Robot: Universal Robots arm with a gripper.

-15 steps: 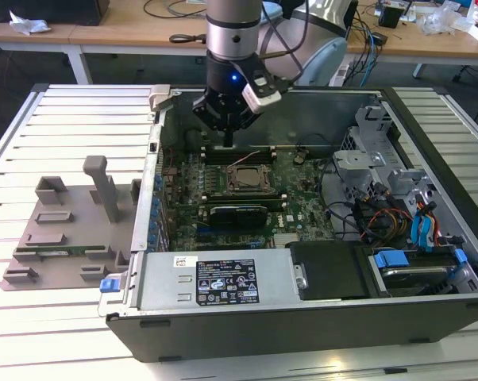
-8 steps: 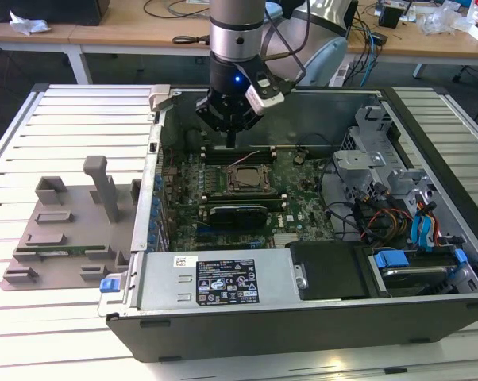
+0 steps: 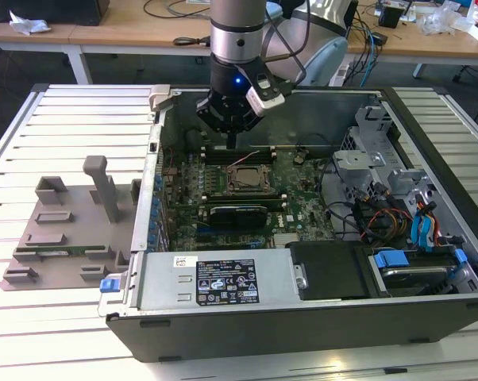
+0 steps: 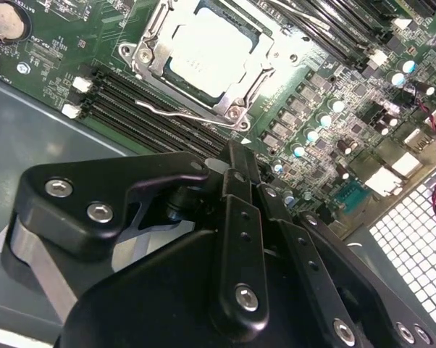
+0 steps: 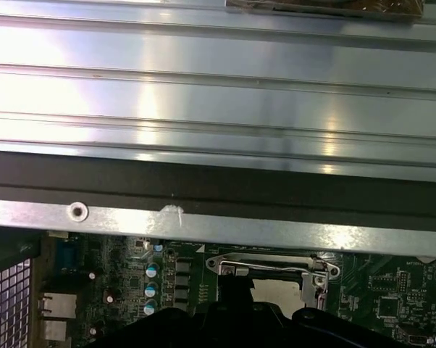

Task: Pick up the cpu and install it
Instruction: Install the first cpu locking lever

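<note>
The cpu [image 4: 214, 47] already lies flat in its socket [image 4: 156, 40] on the motherboard [image 3: 302, 186], inside the open computer case [image 3: 429, 159] on the slatted bench [image 3: 72, 119]. In the second wrist view its pale silver top sits squarely within the metal frame, with the retention lever [image 4: 182, 114] unlatched and angled away over the memory slots.

The gripper [image 4: 236, 163] hangs above the board, off the chip. In the exterior view the gripper [image 3: 229, 141] is above the memory slots [image 3: 223, 155], and the socket lies just beyond its tip, toward the near side of the case. So the chip is below and ahead of the jaws, not between them. The jaws look drawn together, tips meeting with nothing between them.

The grey fixture tray [image 3: 60, 230] stands on the bench beside the case, on the exterior view's left, well apart from the arm.
</note>
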